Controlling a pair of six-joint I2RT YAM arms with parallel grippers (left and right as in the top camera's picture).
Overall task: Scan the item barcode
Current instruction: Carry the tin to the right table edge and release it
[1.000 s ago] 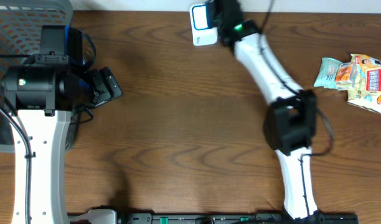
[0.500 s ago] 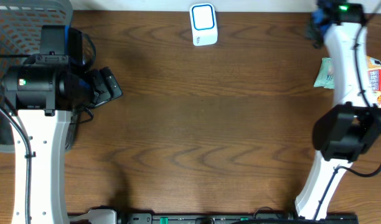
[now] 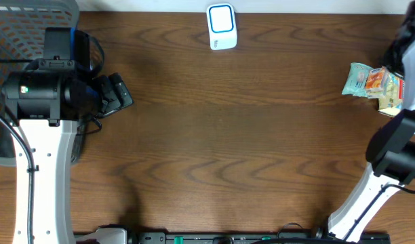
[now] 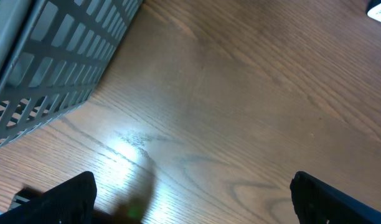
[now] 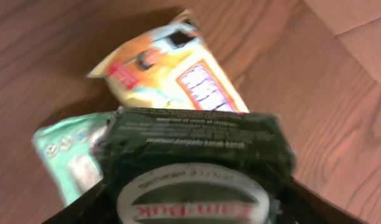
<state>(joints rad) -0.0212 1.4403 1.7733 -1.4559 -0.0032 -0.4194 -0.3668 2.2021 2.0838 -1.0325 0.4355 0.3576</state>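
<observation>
Left arm [image 3: 43, 163], right arm [image 3: 360, 203]: white links, black joint housings, black cables.

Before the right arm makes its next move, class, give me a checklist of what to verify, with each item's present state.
1. Scanner unobstructed: ok.
2. Left fingers open and empty: ok.
3. Dark pack sits between the right fingers: ok.
4. Grip on it firm: cannot tell.
5. Its barcode in sight: not ok, only a round label shows.
6. Space below it free: not ok, yellow packet and teal packet lie there.
</observation>
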